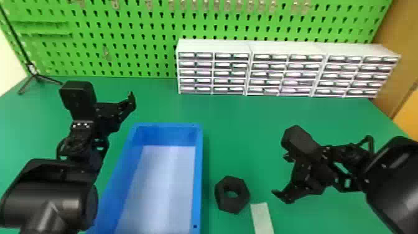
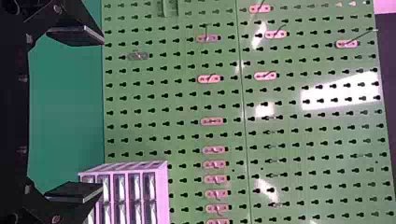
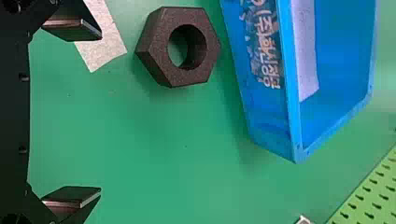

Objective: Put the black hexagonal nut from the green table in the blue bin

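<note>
My right gripper (image 1: 280, 175) is open to the right of the black hexagonal nut (image 1: 232, 194), which rests on the green table (image 1: 242, 124) beside the blue bin (image 1: 200, 174). In the right wrist view the open right gripper (image 3: 100, 112) has nothing between its fingers, and the nut (image 3: 154, 51) lies beyond them, apart from the bin (image 3: 292, 84). The left gripper (image 1: 130, 102) stays parked at the bin's far left corner; in the left wrist view that gripper (image 2: 102, 114) is open, facing the pegboard.
A pale strip (image 1: 262, 217) lies on the table just right of the nut. White drawer cabinets (image 1: 248, 70) stand at the back before a green pegboard (image 1: 124, 37). A black stand (image 1: 35, 74) is at the far left.
</note>
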### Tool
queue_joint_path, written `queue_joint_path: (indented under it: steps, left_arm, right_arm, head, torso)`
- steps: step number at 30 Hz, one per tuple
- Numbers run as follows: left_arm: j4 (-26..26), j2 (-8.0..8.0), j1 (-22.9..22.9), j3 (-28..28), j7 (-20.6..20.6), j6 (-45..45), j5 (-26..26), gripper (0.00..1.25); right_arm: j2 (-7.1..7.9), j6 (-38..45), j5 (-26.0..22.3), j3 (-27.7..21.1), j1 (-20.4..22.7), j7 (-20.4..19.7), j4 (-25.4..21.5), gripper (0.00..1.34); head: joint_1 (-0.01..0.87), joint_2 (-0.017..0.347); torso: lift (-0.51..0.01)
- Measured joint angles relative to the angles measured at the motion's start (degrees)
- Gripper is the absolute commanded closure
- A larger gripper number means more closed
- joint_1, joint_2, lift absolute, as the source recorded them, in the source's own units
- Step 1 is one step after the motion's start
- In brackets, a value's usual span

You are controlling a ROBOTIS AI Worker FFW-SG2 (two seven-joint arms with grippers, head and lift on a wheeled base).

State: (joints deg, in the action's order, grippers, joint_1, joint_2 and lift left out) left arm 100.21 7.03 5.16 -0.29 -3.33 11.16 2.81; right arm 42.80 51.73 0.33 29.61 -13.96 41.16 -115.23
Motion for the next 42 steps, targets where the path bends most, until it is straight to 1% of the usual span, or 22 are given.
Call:
queue_joint_path:
  steps: [7,11,14,22,42]
  left_arm:
    - [0.28,0.33,-0.31,0.32,0.0,0.0,0.0,0.17]
    - [0.45,0.52,-0.49,0.56,0.0,0.0,-0.07,0.17]
    - [0.5,0.6,-0.57,0.62,0.0,0.03,-0.08,0.17]
    - [0.6,0.77,-0.57,0.64,0.0,0.08,-0.09,0.17]
    - [0.6,0.83,-0.23,0.3,0.0,0.43,-0.26,0.17]
  right_arm:
    - [1.65,-1.96,-1.21,4.63,-2.44,1.86,0.04,0.13]
    - [2.14,-2.99,-1.88,6.16,-3.43,3.17,0.09,0.13]
    - [2.27,-3.43,-1.87,6.4,-3.83,4.03,0.1,0.13]
    - [2.38,-3.91,-1.21,6.71,-3.95,4.76,0.1,0.13]
    - [2.56,-3.92,-0.68,7.78,-4.91,4.8,0.27,0.13]
  head:
    - [0.683,0.028]
    - [0.683,0.028]
    - [0.683,0.028]
    - [0.683,0.028]
    - [0.683,0.028]
  torso:
    - [-0.096]
    - [-0.096]
    - [-0.096]
    - [-0.096]
    - [-0.096]
